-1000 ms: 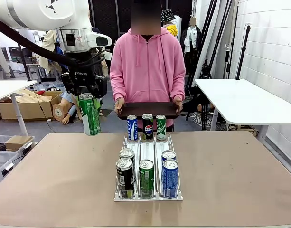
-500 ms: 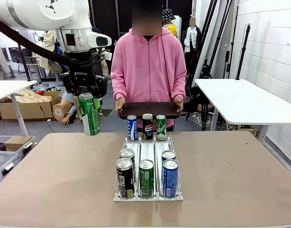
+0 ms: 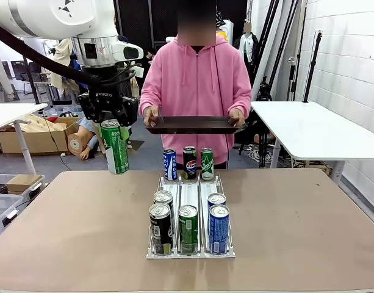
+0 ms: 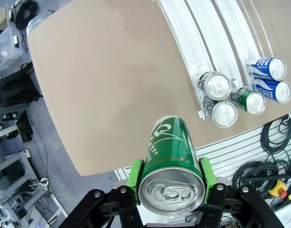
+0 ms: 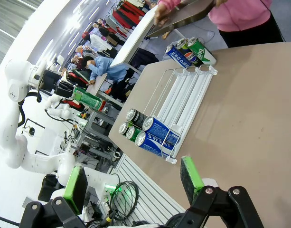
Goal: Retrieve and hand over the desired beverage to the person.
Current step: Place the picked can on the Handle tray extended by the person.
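Observation:
My left gripper (image 3: 115, 141) is shut on a green beverage can (image 3: 115, 147) and holds it upright in the air above the table's far left. In the left wrist view the same green can (image 4: 171, 153) sits between the green pads (image 4: 134, 179) of my left gripper (image 4: 170, 177). The person (image 3: 197, 85) in a pink hooded sweatshirt stands at the far side, holding a dark tray (image 3: 193, 125) level at chest height. My right gripper (image 5: 133, 184) is open with nothing between its fingers, well above table height.
A white can rack (image 3: 191, 195) stands mid-table with three cans at its far end and several at its near end. The same rack (image 5: 183, 99) appears in the right wrist view. A white side table (image 3: 312, 131) stands at the right.
The person has raised the dark tray from waist height to chest height. My left gripper and the green can have not moved.

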Tool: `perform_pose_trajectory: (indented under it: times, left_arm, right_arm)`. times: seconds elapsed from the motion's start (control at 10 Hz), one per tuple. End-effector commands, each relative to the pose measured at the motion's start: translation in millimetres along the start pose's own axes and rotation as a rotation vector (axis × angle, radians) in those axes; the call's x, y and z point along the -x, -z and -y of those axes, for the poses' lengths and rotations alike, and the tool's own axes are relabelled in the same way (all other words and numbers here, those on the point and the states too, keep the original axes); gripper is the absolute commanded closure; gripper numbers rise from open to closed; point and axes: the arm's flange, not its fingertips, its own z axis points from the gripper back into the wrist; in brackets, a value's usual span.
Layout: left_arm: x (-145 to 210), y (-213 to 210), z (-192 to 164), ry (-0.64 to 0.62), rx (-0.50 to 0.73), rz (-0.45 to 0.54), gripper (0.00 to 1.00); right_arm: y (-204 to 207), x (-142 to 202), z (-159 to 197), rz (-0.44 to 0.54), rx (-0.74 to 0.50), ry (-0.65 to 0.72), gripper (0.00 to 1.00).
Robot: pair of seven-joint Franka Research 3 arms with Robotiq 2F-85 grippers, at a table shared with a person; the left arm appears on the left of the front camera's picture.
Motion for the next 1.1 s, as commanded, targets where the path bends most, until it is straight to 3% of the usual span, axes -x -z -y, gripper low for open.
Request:
perform_pose_trajectory:
  times: [0.0,1.0]
  left_arm:
    - [1.4,-4.2,-1.8,-0.003,0.0,0.009,1.0]
    - [0.0,0.0,0.0,0.0,0.0,0.0,1.0]
  right_arm:
    - [-0.3,0.3,0.1,0.002,-0.01,-0.012,0.0]
    - [-0.3,0.3,0.1,0.002,-0.01,-0.012,0.0]
